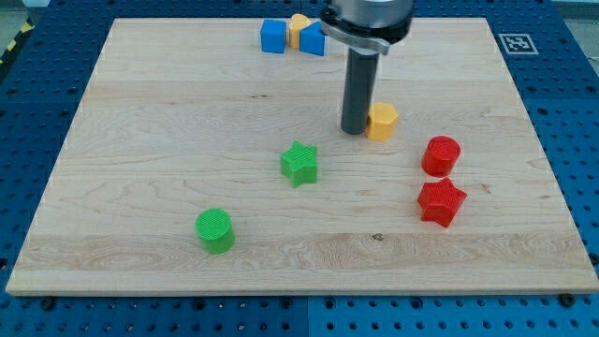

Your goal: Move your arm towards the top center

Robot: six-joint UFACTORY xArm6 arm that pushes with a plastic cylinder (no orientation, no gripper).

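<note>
My tip (356, 130) rests on the wooden board (168, 122), right of the board's middle. It touches or nearly touches the left side of a yellow hexagonal block (382, 122). At the view's top centre, a blue cube (272, 36), a yellow block (299, 28) and a second blue block (313, 40) sit close together; the arm hides part of this group. A green star (299, 164) lies below and left of my tip.
A green cylinder (215, 230) stands at the lower left. A red cylinder (441, 155) and a red star (441, 202) sit at the right. A black-and-white marker tag (515, 43) is at the board's top right corner.
</note>
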